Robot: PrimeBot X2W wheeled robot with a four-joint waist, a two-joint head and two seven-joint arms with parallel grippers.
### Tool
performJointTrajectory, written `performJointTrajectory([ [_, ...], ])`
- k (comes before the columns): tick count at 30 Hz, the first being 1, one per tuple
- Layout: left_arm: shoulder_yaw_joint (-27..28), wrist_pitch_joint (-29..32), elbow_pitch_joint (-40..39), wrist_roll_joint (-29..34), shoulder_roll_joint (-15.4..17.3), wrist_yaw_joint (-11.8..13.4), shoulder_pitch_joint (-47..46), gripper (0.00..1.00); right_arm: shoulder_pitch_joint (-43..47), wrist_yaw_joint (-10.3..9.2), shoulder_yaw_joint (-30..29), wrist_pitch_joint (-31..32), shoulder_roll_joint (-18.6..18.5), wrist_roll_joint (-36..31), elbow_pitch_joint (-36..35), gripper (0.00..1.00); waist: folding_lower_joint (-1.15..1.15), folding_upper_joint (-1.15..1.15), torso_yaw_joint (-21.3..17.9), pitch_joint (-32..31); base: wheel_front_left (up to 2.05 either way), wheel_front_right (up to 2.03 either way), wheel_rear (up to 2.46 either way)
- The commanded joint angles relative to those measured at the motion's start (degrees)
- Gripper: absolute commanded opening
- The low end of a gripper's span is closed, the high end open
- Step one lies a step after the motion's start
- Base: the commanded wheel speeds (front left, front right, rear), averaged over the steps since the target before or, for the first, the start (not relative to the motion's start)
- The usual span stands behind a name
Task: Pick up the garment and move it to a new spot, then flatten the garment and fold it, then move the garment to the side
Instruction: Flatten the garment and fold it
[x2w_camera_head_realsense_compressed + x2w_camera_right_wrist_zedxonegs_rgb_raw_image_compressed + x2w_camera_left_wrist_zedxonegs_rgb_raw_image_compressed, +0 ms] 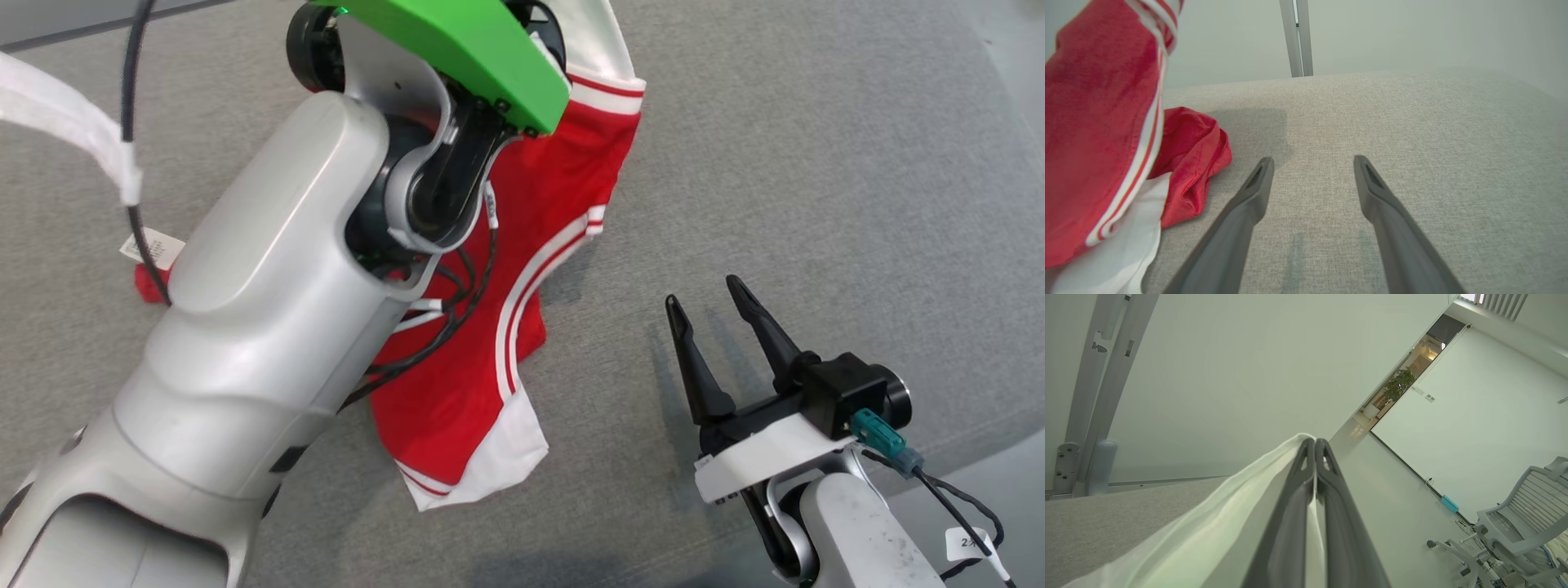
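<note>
While the left gripper (1315,446), closed on a white edge of the garment (522,269), holds it up, its length trailing onto the grey surface (816,163), the right gripper (702,291) sits wide open, empty, just right of its lower end.

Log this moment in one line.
left gripper: shut on garment white edge | right gripper: open, empty | garment: partly hanging, lower end on grey surface
</note>
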Motion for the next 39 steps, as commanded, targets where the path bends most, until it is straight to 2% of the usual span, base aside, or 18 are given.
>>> performJointTrajectory([
  [1, -0.17, -1.47, 4.3, 1.06, -1.11, -0.9, -1.8, 0.0, -0.87, -0.08, 0.7, -0.19, 0.05, 0.57, 0.05, 1.0, 0.0, 0.0, -5.58, 3.86, 0.0, 0.0, 0.0],
  [3, -1.32, -3.34, 10.58, 2.21, -2.38, -2.76, -3.9, 0.0, -1.29, -0.08, 1.34, -0.19, 0.05, 1.15, 0.07, 1.0, 0.0, 0.0, -7.36, 4.6, 0.0, 0.0, 0.0],
  [7, -0.04, -9.99, 20.91, 2.86, -4.0, -5.55, -7.13, 0.0, -1.44, -0.08, 1.95, -0.19, 0.04, 2.19, 0.03, 1.0, 0.0, 0.0, -10.13, 5.61, 0.0, 0.0, 0.0],
  [10, 0.99, -14.4, 25.25, 2.24, -4.8, -8.19, -8.93, 0.0, -1.06, -0.08, 2.18, -0.19, 0.07, 2.42, 0.17, 1.0, 0.0, 0.0, -10.9, 6.12, 0.0, 0.0, 0.0],
  [15, 1.15, -16.4, 27.67, -2.07, -4.95, -11.64, -10.38, 0.0, -0.88, -0.08, 2.9, -0.19, 0.05, 2.98, 0.61, 1.0, 0.0, 0.0, -11.45, 6.35, 0.0, 0.0, 0.0],
  [16, 0.86, -16.54, 28.12, -2.29, -4.92, -11.7, -10.56, 0.06, -1.12, -0.08, 2.99, -0.19, 0.05, 3.18, 0.65, 1.0, 0.0, 0.0, -11.43, 6.41, 0.0, 0.0, 0.0],
  [17, 0.95, -16.48, 28.31, -1.91, -4.88, -11.75, -10.68, 0.37, -1.39, -0.08, 3.02, -0.19, 0.05, 3.25, 0.62, 1.0, 0.0, 0.0, -11.35, 6.46, 0.0, 0.0, 0.0],
  [18, 0.96, -16.51, 28.49, -1.07, -4.89, -11.95, -10.61, 0.76, -1.67, -0.08, 3.05, -0.19, 0.06, 3.28, 0.55, 1.0, 0.0, 0.0, -11.21, 6.51, 0.0, 0.0, 0.0],
  [19, 0.66, -16.53, 29.04, -0.65, -4.88, -11.8, -10.06, 1.0, -1.84, -0.08, 3.07, -0.19, 0.07, 3.36, 0.49, 1.0, 0.0, 0.0, -11.0, 6.51, 0.0, 0.0, 0.0],
  [22, -2.75, -16.19, 30.88, -3.22, -4.97, -12.16, -7.59, 1.0, -2.08, -0.08, 2.7, -0.19, 0.03, 3.13, 0.54, 1.0, 0.0, 0.0, -10.08, 6.18, 0.0, 0.0, 0.0],
  [25, -6.55, -15.68, 32.4, -3.79, -4.91, -11.23, -7.76, 1.0, -2.27, -0.08, 1.73, -0.19, 0.04, 2.43, 0.58, 1.0, 0.0, 0.0, -8.65, 5.96, 0.0, 0.0, 0.0],
  [28, -10.6, -15.75, 33.2, -1.95, -4.94, -10.71, -7.02, 1.0, -2.0, -0.08, 0.09, -0.19, 0.02, 1.7, 0.66, 1.0, 0.0, 0.0, -6.62, 5.38, 0.0, 0.0, 0.0],
  [32, -14.83, -15.99, 31.97, -0.05, -4.99, -11.66, -1.61, 1.0, 0.47, -0.08, -2.09, -0.19, -0.02, -0.16, 1.16, 1.0, 0.0, 0.0, -3.87, 1.57, 0.0, 0.0, 0.0],
  [36, -19.51, -16.15, 26.29, 2.84, -1.12, -10.14, 7.6, 1.0, 3.25, -0.08, -4.31, -0.19, -0.03, -2.19, 1.05, 1.0, 0.0, 0.0, -1.59, -3.2, 0.0, 0.0, 0.0],
  [39, -22.27, -16.28, 19.44, 5.5, 3.86, -6.09, 14.77, 1.0, 5.38, -0.08, -5.56, -0.19, -0.02, -3.56, 0.82, 1.0, 0.0, 0.0, -0.21, -5.83, 0.0, 0.0, 0.0],
])
